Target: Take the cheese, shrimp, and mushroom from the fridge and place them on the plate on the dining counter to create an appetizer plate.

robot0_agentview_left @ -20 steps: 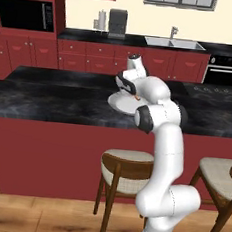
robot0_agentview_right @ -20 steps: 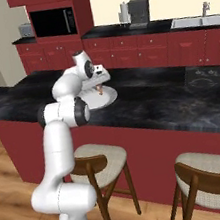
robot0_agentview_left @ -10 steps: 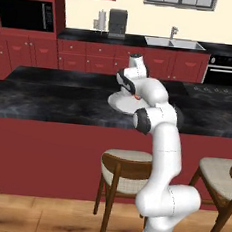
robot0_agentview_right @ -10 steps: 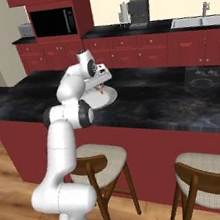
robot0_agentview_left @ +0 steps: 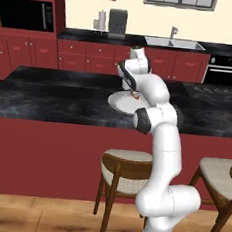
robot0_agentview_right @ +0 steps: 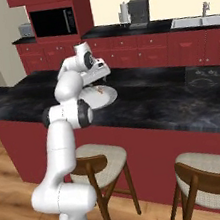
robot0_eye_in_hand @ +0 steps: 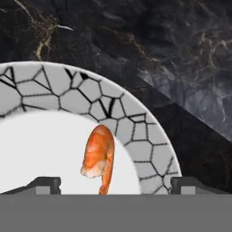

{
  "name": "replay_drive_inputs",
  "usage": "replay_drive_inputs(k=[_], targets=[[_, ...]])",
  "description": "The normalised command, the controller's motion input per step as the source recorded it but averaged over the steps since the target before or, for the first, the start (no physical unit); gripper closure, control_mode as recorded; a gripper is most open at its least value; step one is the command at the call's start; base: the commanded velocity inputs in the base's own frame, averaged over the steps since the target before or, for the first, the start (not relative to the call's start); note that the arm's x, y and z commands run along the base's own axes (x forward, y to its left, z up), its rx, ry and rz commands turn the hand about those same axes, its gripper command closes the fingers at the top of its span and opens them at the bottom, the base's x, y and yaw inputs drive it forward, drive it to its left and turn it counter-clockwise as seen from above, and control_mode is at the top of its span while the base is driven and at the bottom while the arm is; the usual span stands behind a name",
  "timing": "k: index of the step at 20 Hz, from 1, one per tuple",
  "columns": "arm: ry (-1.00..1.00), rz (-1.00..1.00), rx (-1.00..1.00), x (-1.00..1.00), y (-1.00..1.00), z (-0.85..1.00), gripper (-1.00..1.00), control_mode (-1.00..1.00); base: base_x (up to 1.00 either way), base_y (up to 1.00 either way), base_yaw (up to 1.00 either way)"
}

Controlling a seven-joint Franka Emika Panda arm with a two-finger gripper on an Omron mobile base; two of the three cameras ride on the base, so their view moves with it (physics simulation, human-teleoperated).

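Note:
The orange-pink shrimp point(robot0_eye_in_hand: 99, 158) lies curled on the white inside of the plate point(robot0_eye_in_hand: 136, 131), near its crackle-patterned rim. My gripper point(robot0_eye_in_hand: 115, 186) hangs just above it, open, with its fingertips point(robot0_eye_in_hand: 43, 185) wide on either side and nothing between them. From the base, the plate point(robot0_agentview_left: 120, 102) point(robot0_agentview_right: 105, 98) rests on the black marbled dining counter point(robot0_agentview_left: 50, 94) point(robot0_agentview_right: 171, 101), with the shrimp point(robot0_agentview_left: 135, 95) point(robot0_agentview_right: 98, 89) under the gripper point(robot0_agentview_left: 131, 87) point(robot0_agentview_right: 100, 77). The cheese, the mushroom and the fridge are out of view.
Wooden stools point(robot0_agentview_left: 122, 171) point(robot0_agentview_right: 97, 159) with cream seats stand at the counter's near side. Behind it runs the red-cabinet counter with a sink point(robot0_agentview_left: 175, 43), a microwave point(robot0_agentview_right: 54, 22) and an oven point(robot0_agentview_left: 222, 73).
The jaws have gone from shut to wide open, and the shrimp now lies free on the plate. The arm has stayed over the plate.

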Motion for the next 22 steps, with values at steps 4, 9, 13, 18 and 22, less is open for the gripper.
replay_drive_inputs(k=[4, 9, 13, 18, 22], targets=[[0.00, 0.02, -0.04, -0.98, 0.10, 0.09, -1.00, -1.00, 0.00, 0.00, 0.00], [-0.10, 0.02, -0.03, -1.00, 0.13, -0.07, -1.00, -1.00, 0.00, 0.00, 0.00], [-0.15, 0.00, -0.01, -1.00, 0.08, 0.00, -1.00, -1.00, 0.00, 0.00, 0.00], [-0.26, 0.00, 0.00, -1.00, 0.02, 0.00, -1.00, -1.00, 0.00, 0.00, 0.00], [-0.34, 0.00, 0.01, -1.00, 0.00, 0.57, -1.00, -1.00, 0.00, 0.00, 0.00]])
